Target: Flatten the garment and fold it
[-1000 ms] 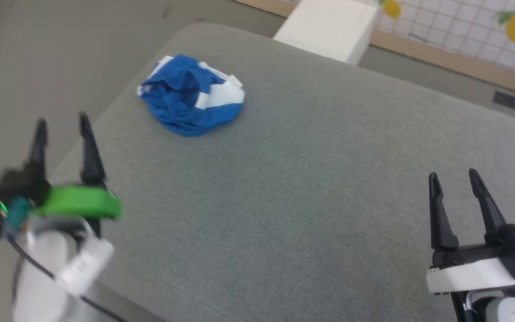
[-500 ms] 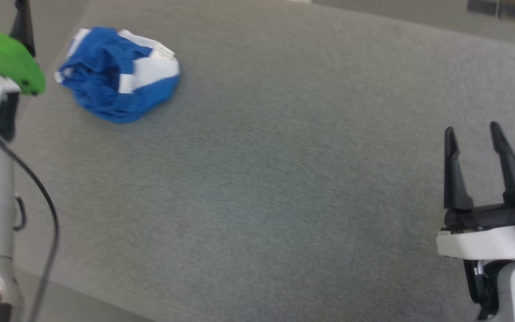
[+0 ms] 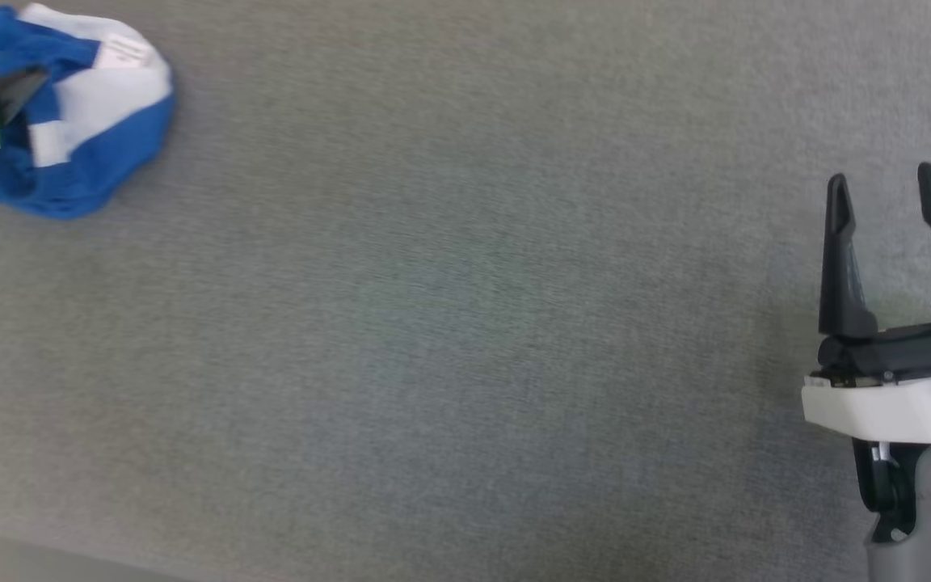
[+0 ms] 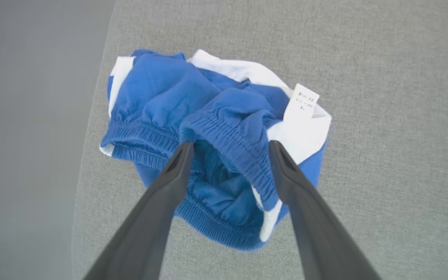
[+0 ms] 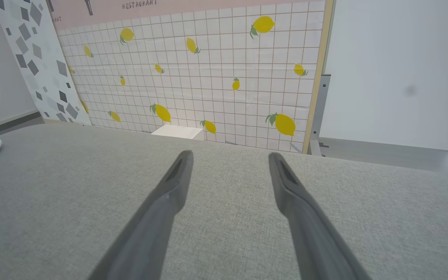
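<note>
Left wrist view: crumpled blue shorts [image 4: 208, 116] lie on a grey fabric cushion [image 4: 383, 175], framed by the spread fingers of the left gripper [image 4: 230, 144]

At the centre of this frame the shorts sit bunched in a heap near the cushion's left edge, with white side stripes showing, a small white tag [image 4: 303, 102] standing up at the upper right of the heap, and the gathered waistband [image 4: 243, 155] between the two dark fingers, which stand well apart and clamp nothing. In the head view the shorts are at the upper left corner, and the right gripper [image 3: 883, 178] is at the lower right, well apart from them, its fingers also spread and empty above bare cushion. The right wrist view shows a lemon-patterned tiled wall panel [image 5: 208, 77] beyond the cushion
</note>
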Controlling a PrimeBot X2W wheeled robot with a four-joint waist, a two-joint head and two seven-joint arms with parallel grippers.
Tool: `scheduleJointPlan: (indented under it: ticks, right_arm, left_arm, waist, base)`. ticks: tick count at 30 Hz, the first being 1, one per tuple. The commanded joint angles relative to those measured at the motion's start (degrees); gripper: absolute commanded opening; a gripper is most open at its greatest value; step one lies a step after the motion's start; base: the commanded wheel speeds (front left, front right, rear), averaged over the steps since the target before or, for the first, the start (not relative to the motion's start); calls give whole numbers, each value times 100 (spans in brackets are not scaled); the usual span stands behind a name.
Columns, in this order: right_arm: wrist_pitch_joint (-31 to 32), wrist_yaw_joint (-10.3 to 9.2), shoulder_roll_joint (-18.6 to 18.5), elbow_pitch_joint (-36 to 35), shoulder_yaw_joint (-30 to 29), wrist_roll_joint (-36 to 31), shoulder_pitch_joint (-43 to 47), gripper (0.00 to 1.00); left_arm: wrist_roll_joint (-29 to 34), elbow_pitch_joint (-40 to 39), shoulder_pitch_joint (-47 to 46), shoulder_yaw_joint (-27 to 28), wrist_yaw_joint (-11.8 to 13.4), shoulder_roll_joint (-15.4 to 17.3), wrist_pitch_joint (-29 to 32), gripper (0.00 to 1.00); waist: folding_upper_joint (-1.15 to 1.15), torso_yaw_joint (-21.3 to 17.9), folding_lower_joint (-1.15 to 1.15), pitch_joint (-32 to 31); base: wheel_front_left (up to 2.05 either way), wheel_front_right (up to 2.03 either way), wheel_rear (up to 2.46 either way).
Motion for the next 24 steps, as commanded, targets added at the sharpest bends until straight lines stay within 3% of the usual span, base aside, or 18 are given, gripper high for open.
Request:
scheduleJointPlan:
  ticks: [1, 6, 14, 16, 24]
  right_arm:
    - [-28, -10, -5, -57, 6, -34, -101, 100]
    - [-28, -10, -5, -152, 17, -41, -139, 100]
    - [-28, -10, -5, -170, 24, -59, -219, 100]
    - [-28, -10, -5, -159, 31, -75, -225, 100]
    - [-28, -10, -5, -57, 97, -136, -146, 100]
  left_arm:
    - [-95, -4, -92, -54, -13, 107, 139, 100]
    - [-336, 199, -172, -128, -14, 299, 425, 100]
    - [-386, 598, -138, -364, -14, 282, 426, 100]
    - [-423, 693, -124, -439, -14, 255, 441, 0]
    - [-627, 620, -192, -760, -14, 369, 183, 0]
  waist:
    - [0, -381, -1, 426]
    - [0, -517, -1, 626]
    - [0, -567, -1, 703]
    - [0, -549, -1, 685]
    - [0, -459, -1, 202]
  base:
    - [0, 0, 0]
    - [0, 0, 0]
    - [0, 0, 0]
    - [0, 0, 0]
    - [0, 0, 0]
